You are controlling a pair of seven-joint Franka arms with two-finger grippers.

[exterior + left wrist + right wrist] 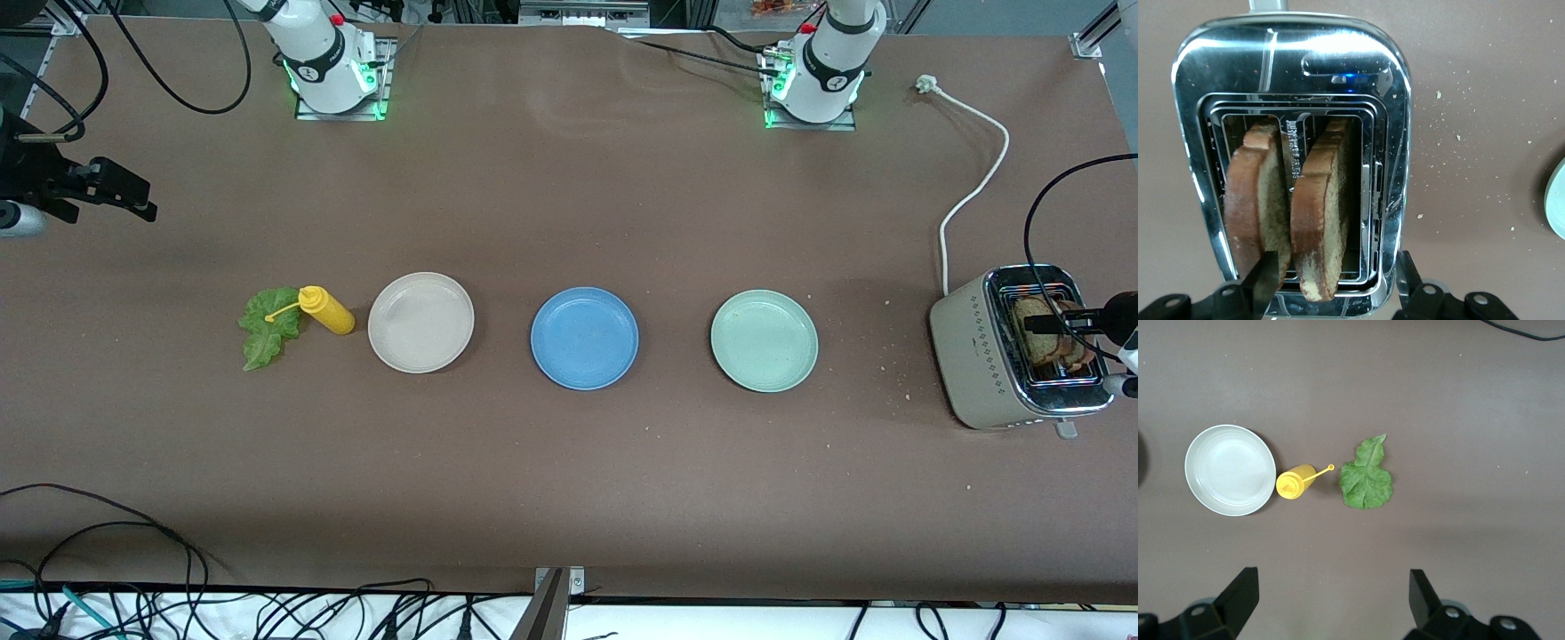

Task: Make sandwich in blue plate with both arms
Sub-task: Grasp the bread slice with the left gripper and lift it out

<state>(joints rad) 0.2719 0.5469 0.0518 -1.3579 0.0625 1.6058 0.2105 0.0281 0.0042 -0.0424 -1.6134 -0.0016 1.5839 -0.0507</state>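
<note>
The blue plate (pixel 584 338) lies bare at the table's middle. Two brown bread slices (pixel 1047 333) stand in the toaster (pixel 987 351) at the left arm's end. My left gripper (pixel 1080 322) is open just over the toaster. In the left wrist view my left gripper (pixel 1337 273) straddles one slice (pixel 1321 213): one finger is between the two slices, and the other slice (pixel 1255 200) stands beside it. The lettuce leaf (pixel 267 324) lies at the right arm's end. My right gripper (pixel 124 194) is open, high over that end, with the lettuce leaf (pixel 1367 475) below my right gripper (pixel 1333 587).
A yellow squeeze bottle (pixel 326 309) stands near the lettuce, beside the beige plate (pixel 420 322). A pale green plate (pixel 764 340) sits between the blue plate and the toaster. The toaster's white cord (pixel 973 191) runs toward the left arm's base. Crumbs lie near the toaster.
</note>
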